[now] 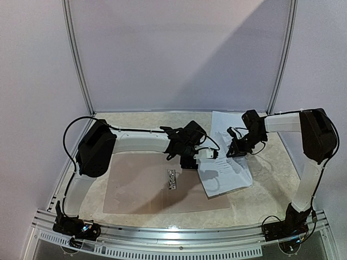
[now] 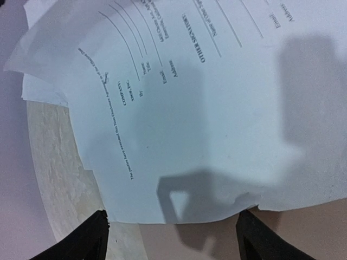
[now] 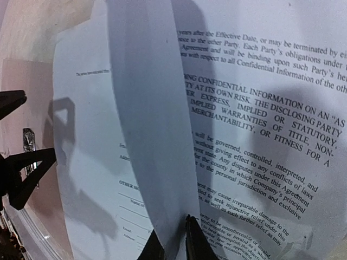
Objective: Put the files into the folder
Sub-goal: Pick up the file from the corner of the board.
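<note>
The tan folder (image 1: 146,187) lies open and flat on the table, its metal clip (image 1: 172,179) at the middle. The files (image 1: 227,165), white printed sheets, lie to its right and overlap its right edge. My right gripper (image 1: 237,149) is over the sheets. In the right wrist view its fingertips (image 3: 172,245) are closing on the edge of one sheet (image 3: 152,135), which curls up between them. My left gripper (image 1: 191,160) hangs above the folder's right part. In the left wrist view it (image 2: 171,235) stands open over the folder (image 2: 200,241), just short of the nearest sheet's (image 2: 206,119) edge.
The marble-patterned table (image 1: 260,184) is bounded by a metal rail (image 1: 179,238) at the near edge and two slanted metal posts (image 1: 78,59) at the back. Both arm bases sit on the rail. The left gripper's fingers (image 3: 24,162) show at the left of the right wrist view.
</note>
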Robot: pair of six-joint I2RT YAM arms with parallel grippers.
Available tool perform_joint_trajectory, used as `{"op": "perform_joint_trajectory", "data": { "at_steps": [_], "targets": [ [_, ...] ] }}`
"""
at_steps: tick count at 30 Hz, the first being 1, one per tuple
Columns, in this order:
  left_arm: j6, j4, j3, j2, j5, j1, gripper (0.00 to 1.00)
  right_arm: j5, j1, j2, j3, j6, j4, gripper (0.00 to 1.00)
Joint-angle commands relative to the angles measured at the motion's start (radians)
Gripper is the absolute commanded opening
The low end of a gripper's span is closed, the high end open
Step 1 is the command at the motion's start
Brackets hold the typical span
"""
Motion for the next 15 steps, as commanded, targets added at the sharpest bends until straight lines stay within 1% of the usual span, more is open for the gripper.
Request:
{"op": "perform_joint_trajectory", "data": {
  "at_steps": [1, 3, 6, 7, 8, 9, 10, 15],
  "targets": [
    [0.014, 0.010, 0.010, 0.004, -0.004, -0.012, 0.83, 0.102, -0.004, 0.026, 0.011, 0.020, -0.016, 0.13],
    [0.015, 0.004, 0.011, -0.004, -0.005, -0.011, 0.83, 0.161, -0.004, 0.021, 0.012, 0.028, -0.017, 0.17],
    [0.016, -0.006, 0.007, -0.015, -0.004, -0.010, 0.83, 0.169, -0.005, 0.024, 0.014, 0.029, -0.015, 0.19],
    [0.016, -0.011, 0.007, -0.021, -0.002, -0.010, 0.83, 0.165, -0.004, 0.026, 0.014, 0.028, -0.012, 0.18],
    [0.015, -0.017, 0.006, -0.028, 0.001, -0.009, 0.83, 0.162, -0.005, 0.027, 0.016, 0.029, -0.009, 0.13],
    [0.016, -0.024, 0.005, -0.036, 0.003, -0.010, 0.83, 0.157, -0.005, 0.027, 0.020, 0.031, -0.009, 0.06],
    [0.021, -0.033, 0.006, -0.047, 0.004, -0.010, 0.83, 0.146, -0.004, 0.028, 0.026, 0.031, -0.012, 0.00],
    [0.010, -0.156, 0.059, -0.139, 0.048, 0.026, 0.85, 0.107, -0.002, 0.012, 0.145, -0.003, -0.093, 0.00]
  ]
}}
